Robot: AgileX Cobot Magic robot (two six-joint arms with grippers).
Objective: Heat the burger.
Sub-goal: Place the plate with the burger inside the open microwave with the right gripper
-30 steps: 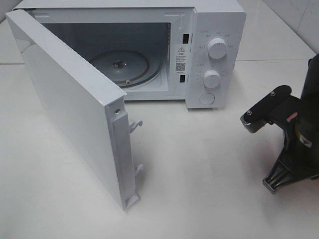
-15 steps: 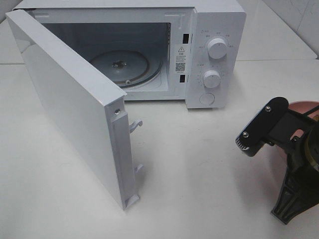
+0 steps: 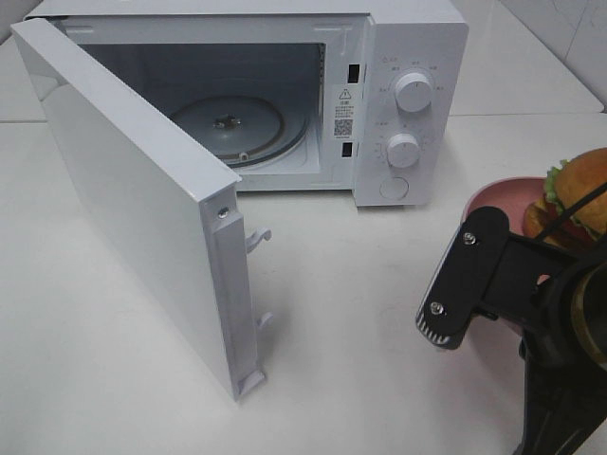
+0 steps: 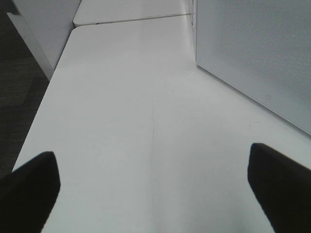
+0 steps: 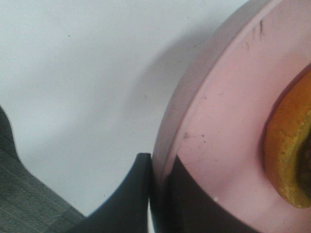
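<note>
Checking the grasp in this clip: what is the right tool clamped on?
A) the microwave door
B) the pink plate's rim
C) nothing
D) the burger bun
B: the right tool pinches the pink plate at its rim, the burger untouched on it.

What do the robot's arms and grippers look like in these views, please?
Almost everything visible is matte black. The left gripper shows two blunt, rounded fingers. The right gripper has smooth, dark fingertips with curved edges. Its arm carries a flat black bracket with two silver screws and a ribbed lower end.
</note>
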